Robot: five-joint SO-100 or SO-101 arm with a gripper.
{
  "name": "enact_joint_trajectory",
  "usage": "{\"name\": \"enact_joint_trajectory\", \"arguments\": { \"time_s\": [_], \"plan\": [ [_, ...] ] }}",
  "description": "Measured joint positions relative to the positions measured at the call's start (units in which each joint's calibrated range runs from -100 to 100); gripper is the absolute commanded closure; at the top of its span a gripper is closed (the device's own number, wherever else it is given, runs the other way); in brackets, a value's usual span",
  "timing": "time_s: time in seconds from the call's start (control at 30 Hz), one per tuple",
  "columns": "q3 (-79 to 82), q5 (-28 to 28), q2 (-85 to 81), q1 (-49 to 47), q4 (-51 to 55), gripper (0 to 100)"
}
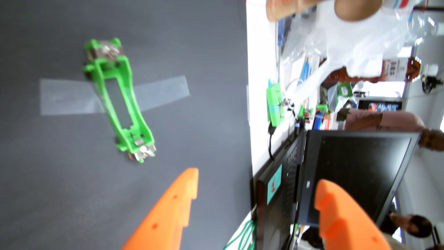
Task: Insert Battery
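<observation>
Across the left half of the wrist view lay a dark grey mat (60,168), its right edge meeting a white table (260,96) that ran up the frame. The whole picture was soft with blur and appeared to lie on its side. A black laptop (360,175) stood open on the white table, its lower edge cut off by the frame and partly covered by one orange finger. Clear plastic bags (355,40) sprawled above it, their contents too smeared to make out, and the small clutter beyond them could not be told apart. A coil of green cable (242,235) ran off the bottom edge.

On the mat, a strip of clear tape (69,96) passed beneath a green holder (120,96), which lay slanted from upper left to lower right with metal contacts at both ends. Its long slot showed only grey mat through it; no battery could be seen anywhere.

The gripper (255,184) rose from the bottom edge, its two orange fingers (175,204) spread wide, gripping nothing and touching nothing. One fingertip hung just below the holder's lower end, apart from it; the other sat over the laptop screen.
</observation>
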Motion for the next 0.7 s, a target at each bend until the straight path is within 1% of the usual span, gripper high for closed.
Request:
{"name": "enact_joint_trajectory", "arguments": {
  "time_s": [0.07, 0.13, 0.2, 0.27, 0.33, 0.4, 0.47, 0.7],
  "plan": [
    [0.0, 0.72, 0.0, 5.33, 0.0, 74],
    [0.0, 3.07, 0.0, 12.45, 0.0, 79],
    [0.0, 7.15, 0.0, 20.07, 0.0, 86],
    [0.0, 11.85, 0.0, 26.3, 0.0, 91],
    [-0.09, 15.73, 0.0, 27.86, 0.42, 94],
    [-0.99, 17.83, 0.0, 29.66, 2.51, 96],
    [-2.8, 18.75, 0.0, 30.07, 4.44, 99],
    [-8.05, 19.67, 0.83, 30.48, 9.29, 99]
  ]
}}
